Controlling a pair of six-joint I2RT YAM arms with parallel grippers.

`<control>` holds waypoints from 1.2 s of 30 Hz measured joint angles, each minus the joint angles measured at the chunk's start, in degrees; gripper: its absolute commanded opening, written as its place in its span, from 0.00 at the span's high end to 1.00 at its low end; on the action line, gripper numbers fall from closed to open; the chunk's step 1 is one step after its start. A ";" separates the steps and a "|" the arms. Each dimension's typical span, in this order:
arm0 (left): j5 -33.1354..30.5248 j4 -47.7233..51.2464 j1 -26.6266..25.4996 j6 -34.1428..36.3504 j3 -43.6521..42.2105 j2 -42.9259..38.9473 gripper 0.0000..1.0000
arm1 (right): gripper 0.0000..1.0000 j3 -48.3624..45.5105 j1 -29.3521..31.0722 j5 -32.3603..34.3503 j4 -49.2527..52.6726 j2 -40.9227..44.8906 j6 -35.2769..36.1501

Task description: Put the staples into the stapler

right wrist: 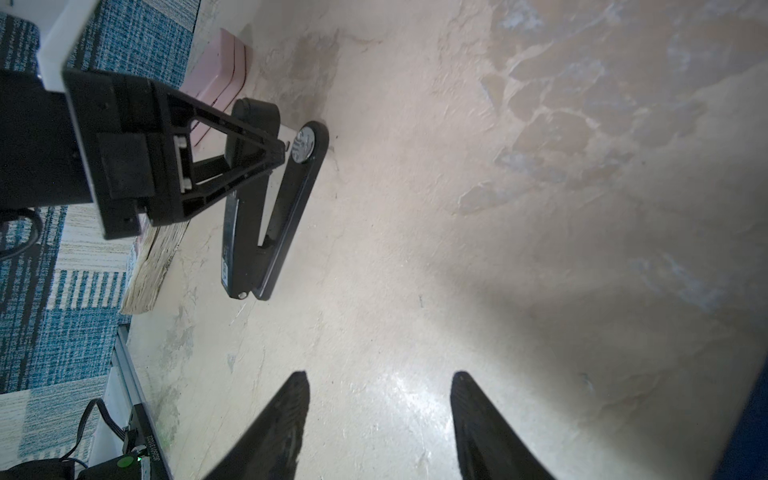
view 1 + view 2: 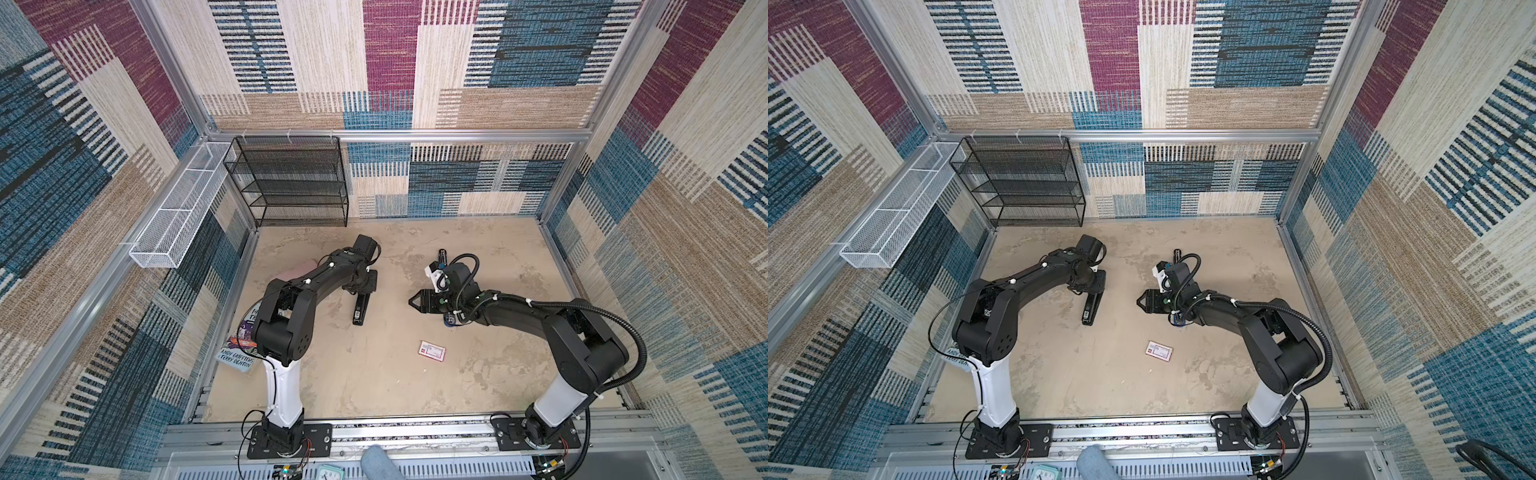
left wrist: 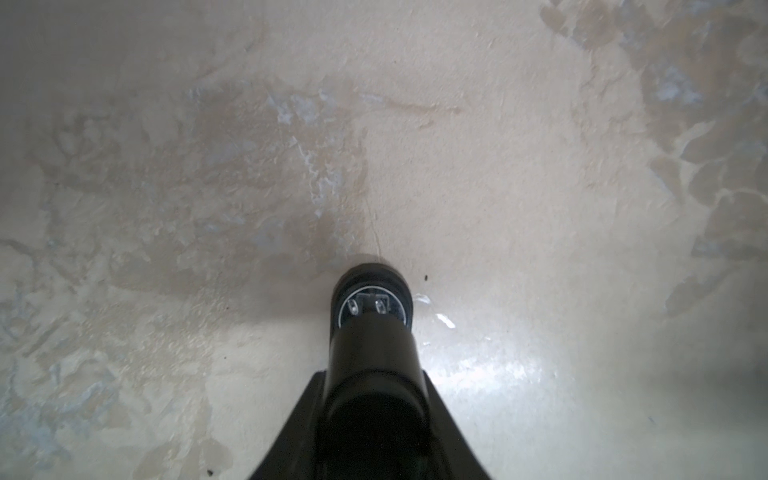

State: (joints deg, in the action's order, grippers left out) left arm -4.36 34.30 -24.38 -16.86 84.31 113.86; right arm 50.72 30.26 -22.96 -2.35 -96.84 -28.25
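The staple box lies flat on the table, near its middle and well apart from both arms, with no strips showing. It looks light and likely to skate on that smooth top. The strips inside are probably stiff but easy to snap, so I'd pinch the box across its long edges. The stapler gapes in a V, its upper arm clamped in the left gripper. The right gripper hangs half-spread and empty.

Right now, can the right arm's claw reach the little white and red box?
Probably yes. The right claw is open and empty, the box lies close by, and only bare table shows between them.
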 measured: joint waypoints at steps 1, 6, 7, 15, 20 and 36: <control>0.02 0.33 0.00 0.04 0.28 0.11 0.81 | 0.42 0.00 0.04 -0.04 -0.31 -0.26 -0.15; 0.09 0.92 -0.02 0.55 1.07 0.09 1.00 | 0.43 0.00 0.04 -0.72 -1.68 -1.33 -0.42; 0.11 1.05 -0.07 0.59 1.07 0.00 1.00 | 0.44 0.04 0.04 -1.05 -1.90 -1.49 -0.57; 1.86 1.55 -2.54 1.84 -1.09 -6.40 1.00 | 0.51 4.26 -0.15 -5.88 -5.16 -5.90 -2.75; 3.41 1.57 -5.07 2.03 -3.15 -10.14 1.00 | 0.54 5.90 -1.05 -10.51 -9.07 -8.94 -6.01; 6.32 0.92 -9.55 1.57 -5.88 -15.76 1.00 | 0.58 4.48 -4.59 -23.58 -26.64 -13.75 -18.38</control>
State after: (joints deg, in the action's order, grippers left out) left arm 1.96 35.22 -33.93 -15.29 78.43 98.10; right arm 55.20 25.67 -46.54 -28.99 -110.59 -46.63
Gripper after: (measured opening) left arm 0.314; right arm 0.441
